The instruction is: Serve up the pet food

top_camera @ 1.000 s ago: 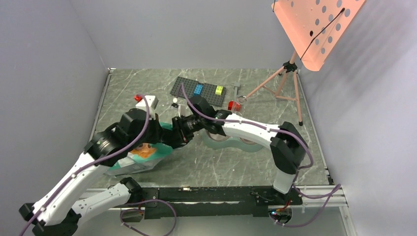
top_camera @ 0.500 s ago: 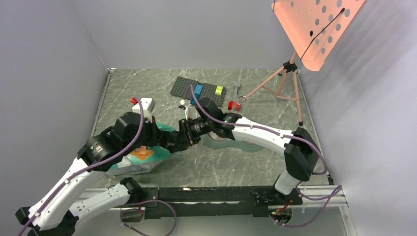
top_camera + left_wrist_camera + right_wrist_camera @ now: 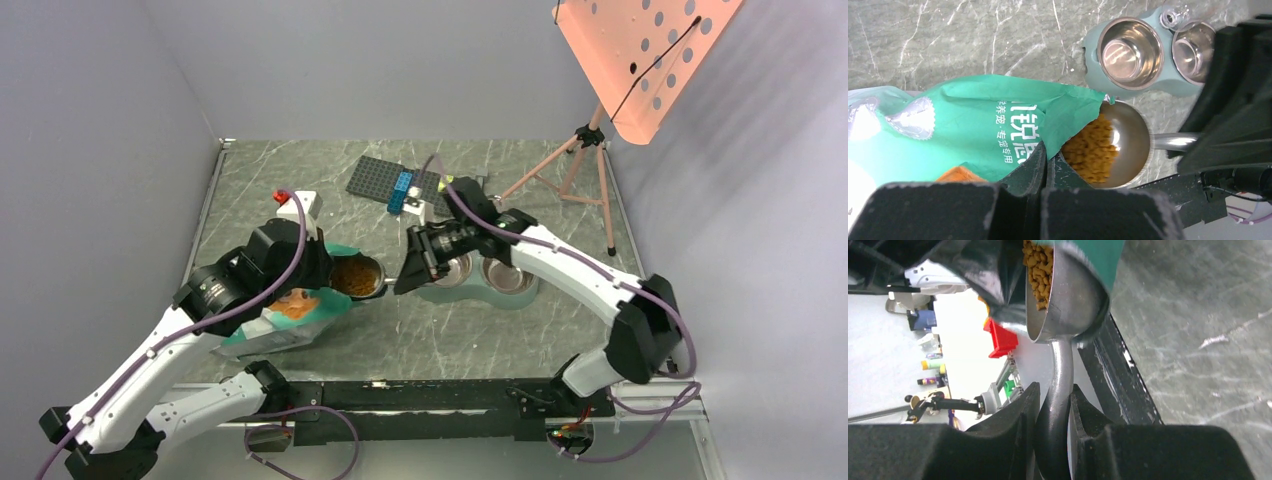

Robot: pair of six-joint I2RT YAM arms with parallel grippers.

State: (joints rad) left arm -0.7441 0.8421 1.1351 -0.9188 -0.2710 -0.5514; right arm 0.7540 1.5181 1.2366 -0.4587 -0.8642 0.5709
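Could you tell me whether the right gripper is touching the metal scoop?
Touching. The right wrist view shows the right gripper clamped against both sides of the handle of the scoop.

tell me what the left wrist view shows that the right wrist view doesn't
Only the left wrist view: the twin steel bowl dish, both bowls empty, the white lettering on the teal pouch, and the left gripper shut on the pouch edge.
Only the right wrist view: a red block beside the scoop bowl.
Both: the right gripper clamped on the handle of the metal scoop, and the scoop loaded with kibble at the pouch mouth, above the marble table.
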